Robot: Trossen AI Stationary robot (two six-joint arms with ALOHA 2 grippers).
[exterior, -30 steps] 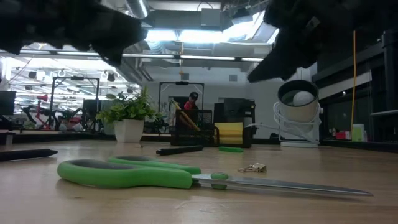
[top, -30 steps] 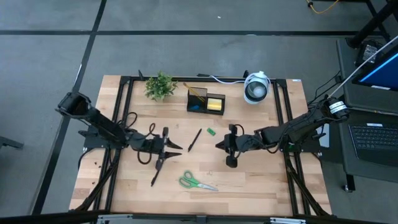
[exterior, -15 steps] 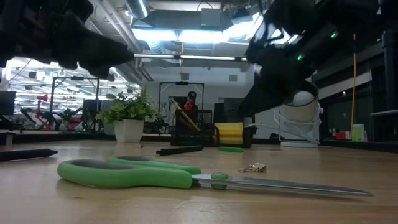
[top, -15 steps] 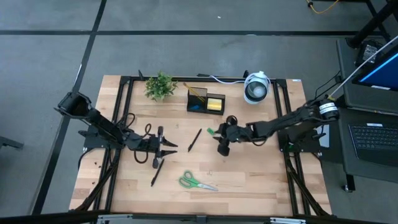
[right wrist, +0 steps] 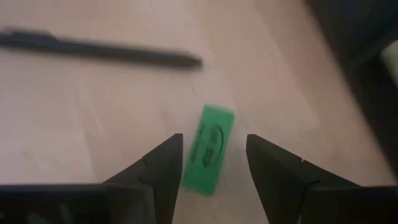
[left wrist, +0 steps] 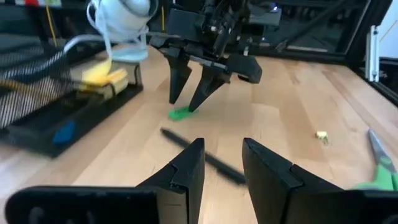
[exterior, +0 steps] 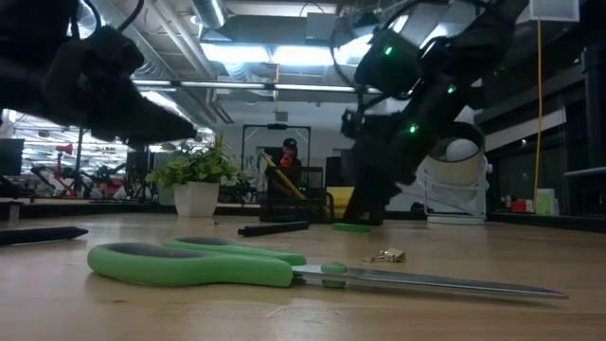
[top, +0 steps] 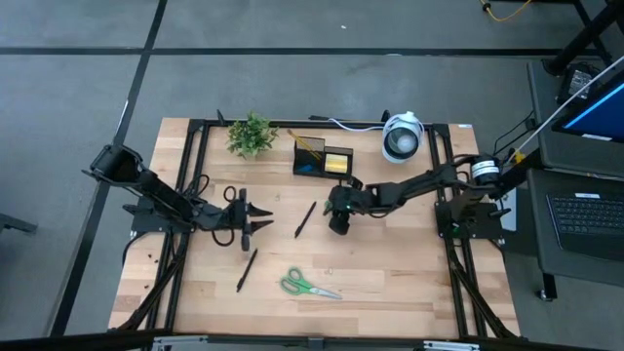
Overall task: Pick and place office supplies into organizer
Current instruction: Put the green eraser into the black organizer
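My right gripper (right wrist: 212, 140) is open and points steeply down, its fingers on either side of a small green piece (right wrist: 209, 149) that lies flat on the table (top: 390, 273); no touch shows. A black pen (top: 305, 219) lies just to its left. My left gripper (left wrist: 222, 148) is open and holds nothing, hovering low at the left (top: 257, 216), above a second black pen (top: 246, 270). Green-handled scissors (top: 310, 285) lie near the front edge. The black organizer (top: 324, 159) stands at the back and holds a pencil, a yellow pad (top: 338, 161) and a blue piece.
A small potted plant (top: 252, 135) stands left of the organizer, and a round white-and-grey device (top: 402, 136) with a cord to its right. A small metal clip (exterior: 383, 255) lies on the wood near the scissors. Bare wood stretches along the right and front right.
My right gripper has travelled toward the table's left and far edge and has come down over the green piece, tipping more steeply downward. My left gripper has sunk lower and drawn back slightly toward the far left. Nothing on the table has moved.
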